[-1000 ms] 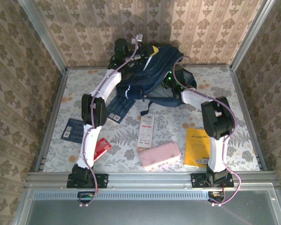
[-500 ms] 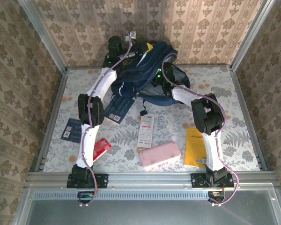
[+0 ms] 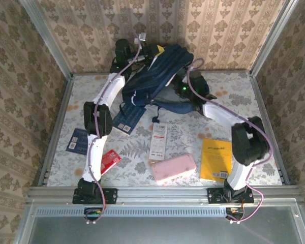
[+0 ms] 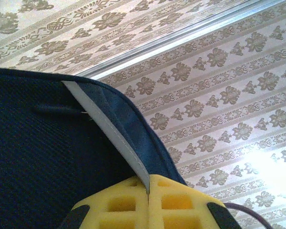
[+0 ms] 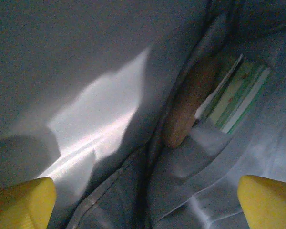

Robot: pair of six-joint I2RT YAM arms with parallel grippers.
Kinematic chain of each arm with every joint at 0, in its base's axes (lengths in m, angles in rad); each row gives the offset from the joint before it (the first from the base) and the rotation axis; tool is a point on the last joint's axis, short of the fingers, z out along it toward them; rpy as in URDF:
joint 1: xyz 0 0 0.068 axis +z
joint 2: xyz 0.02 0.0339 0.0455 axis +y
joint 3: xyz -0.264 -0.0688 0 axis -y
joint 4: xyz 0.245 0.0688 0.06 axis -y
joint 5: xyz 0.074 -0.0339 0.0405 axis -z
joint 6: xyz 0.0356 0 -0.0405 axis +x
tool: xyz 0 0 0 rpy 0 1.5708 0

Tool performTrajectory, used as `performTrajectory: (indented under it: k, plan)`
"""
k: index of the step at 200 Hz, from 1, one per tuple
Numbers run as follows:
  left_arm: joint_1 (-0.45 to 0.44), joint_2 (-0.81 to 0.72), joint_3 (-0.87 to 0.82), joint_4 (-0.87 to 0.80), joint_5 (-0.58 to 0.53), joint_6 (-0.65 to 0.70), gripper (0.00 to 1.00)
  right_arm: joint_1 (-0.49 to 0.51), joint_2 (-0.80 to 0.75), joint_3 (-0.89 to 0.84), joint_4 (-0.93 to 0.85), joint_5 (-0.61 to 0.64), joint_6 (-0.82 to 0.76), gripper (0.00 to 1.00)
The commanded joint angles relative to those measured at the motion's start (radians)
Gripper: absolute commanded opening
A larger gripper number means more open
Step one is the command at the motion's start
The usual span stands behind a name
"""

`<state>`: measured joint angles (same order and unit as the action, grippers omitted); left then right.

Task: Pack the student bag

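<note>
Against the back wall, your left gripper (image 4: pixel 148 191) pinches the rim of the large dark navy fabric backpack (image 3: pixel 160 76); right gripper (image 5: pixel 143 200) gapes inside it. Green-striped paper booklet (image 5: pixel 240 90) packed; pink soft pouch (image 3: pixel 173 168) and yellow paperback book (image 3: pixel 215 159) lie outside.

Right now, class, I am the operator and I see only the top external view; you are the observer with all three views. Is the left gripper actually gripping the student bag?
Observer: Yes. In the left wrist view the left gripper is shut on the student bag at its rim, with the white stripe pinched between the yellow fingers.
Operator: And the right gripper?
Observer: Its wrist view shows the right gripper open, holding nothing, facing the bag's grey lining.
Operator: Is anything packed?
Observer: A brown rounded item and a green-striped booklet sit in an inner pocket.
</note>
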<state>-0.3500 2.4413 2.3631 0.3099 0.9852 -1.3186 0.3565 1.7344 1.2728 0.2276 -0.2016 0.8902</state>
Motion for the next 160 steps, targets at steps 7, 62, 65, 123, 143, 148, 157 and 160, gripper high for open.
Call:
performTrajectory:
  k: [7, 62, 65, 123, 143, 148, 157, 160]
  plan:
    - [0.020, -0.059, 0.042, 0.140, -0.033, -0.017, 0.00, -0.007, -0.214, -0.083, -0.253, 0.071, -0.184, 0.98]
    - [0.005, -0.052, 0.014, 0.143, 0.005, -0.006, 0.00, 0.050, -0.524, -0.263, -0.623, 0.095, -0.391, 0.94]
    - [0.004, -0.051, 0.014, 0.141, 0.007, -0.005, 0.00, 0.055, -0.539, -0.271, -0.637, 0.097, -0.395, 0.93]
    - [-0.010, -0.040, 0.047, 0.045, 0.029, 0.083, 0.00, 0.193, -0.632, -0.250, -0.882, 0.114, -0.460, 0.68]
    - [-0.010, -0.042, 0.048, 0.030, 0.039, 0.099, 0.00, 0.286, -0.578, -0.208, -0.976, 0.116, -0.480, 0.56]
    - [-0.010, -0.041, 0.047, 0.030, 0.042, 0.098, 0.00, 0.305, -0.565, -0.201, -0.996, 0.109, -0.486, 0.54]
    - [-0.010, -0.041, 0.047, 0.030, 0.049, 0.098, 0.00, 0.337, -0.548, -0.193, -1.036, 0.111, -0.487, 0.44]
    - [-0.010, -0.042, 0.047, 0.030, 0.050, 0.099, 0.00, 0.345, -0.542, -0.191, -1.052, 0.118, -0.483, 0.38]
